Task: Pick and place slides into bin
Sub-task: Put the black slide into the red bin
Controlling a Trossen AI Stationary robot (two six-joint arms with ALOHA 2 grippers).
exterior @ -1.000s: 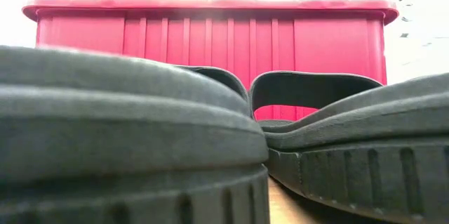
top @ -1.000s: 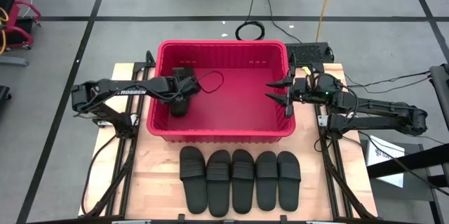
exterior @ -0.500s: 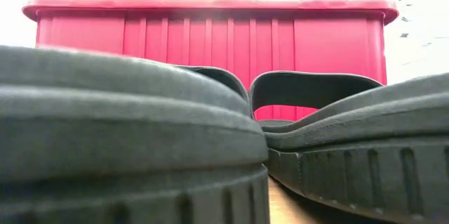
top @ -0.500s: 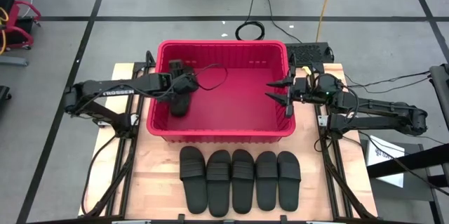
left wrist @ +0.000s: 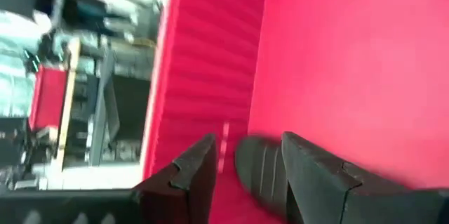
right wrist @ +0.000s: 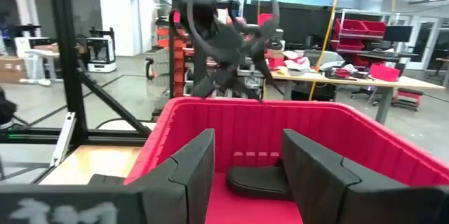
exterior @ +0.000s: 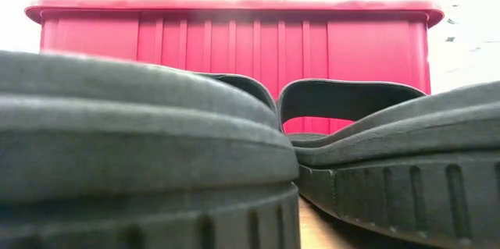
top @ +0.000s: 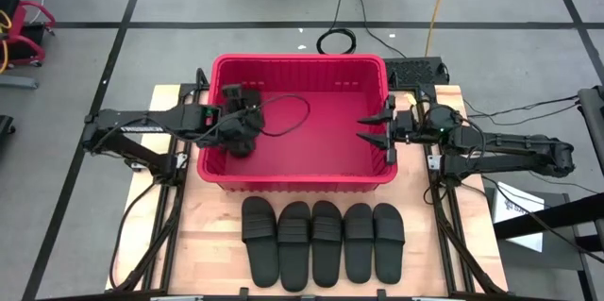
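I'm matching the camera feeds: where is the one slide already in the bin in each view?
High: the slide lies at the bin's left end, under the left tool.
Low: not visible.
Left wrist, between the fingers.
Right wrist, on the floor.
Shared landmark: the bin.

No readable txt, labels or nos. anywhere; white marking on left arm (top: 132,124) too blurred.

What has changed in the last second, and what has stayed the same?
The left gripper, open above the one slide in the bin, turned at the wrist over the red bin while its arm rose. The right gripper stayed open over the bin's right rim. The five slides on the table did not move.
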